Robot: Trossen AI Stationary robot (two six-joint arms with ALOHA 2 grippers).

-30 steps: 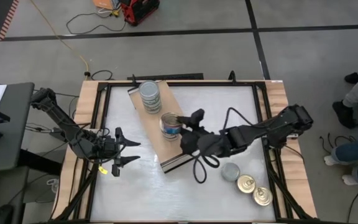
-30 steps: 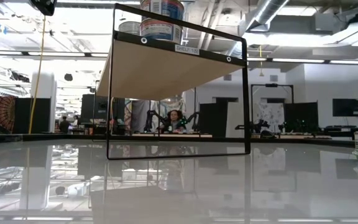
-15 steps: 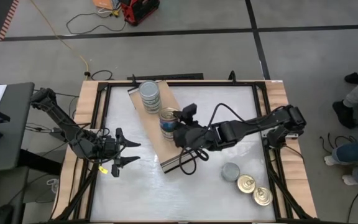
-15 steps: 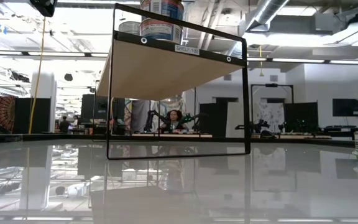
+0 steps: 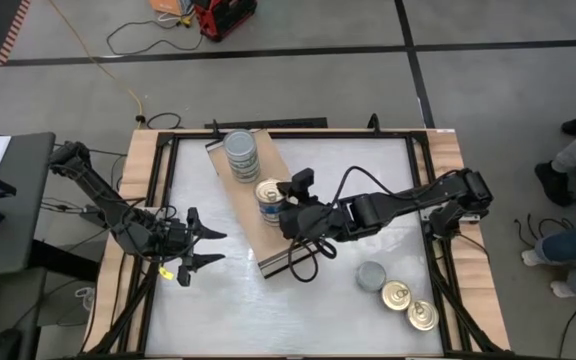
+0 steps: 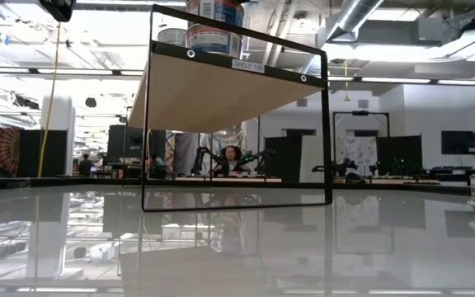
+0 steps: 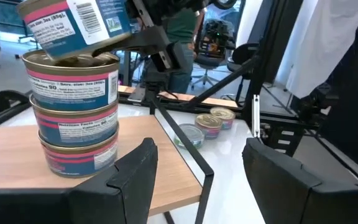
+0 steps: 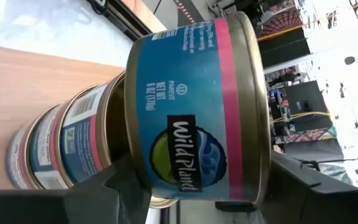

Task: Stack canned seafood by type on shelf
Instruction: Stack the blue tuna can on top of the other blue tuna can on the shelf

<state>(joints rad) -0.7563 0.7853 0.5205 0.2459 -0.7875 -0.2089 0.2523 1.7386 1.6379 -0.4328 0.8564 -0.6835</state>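
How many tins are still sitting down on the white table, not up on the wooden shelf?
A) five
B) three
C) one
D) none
B: the high view shows three tins on the white table near its right front corner, one silver-topped and two gold-topped, while the rest stand stacked on the shelf.

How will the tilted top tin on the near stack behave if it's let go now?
The top tin sits tilted over the three-tin stack, between the right hand fingers, so it may land skewed and slide off. It is rigid metal and won't deform. On its side it would probably roll off the shelf.
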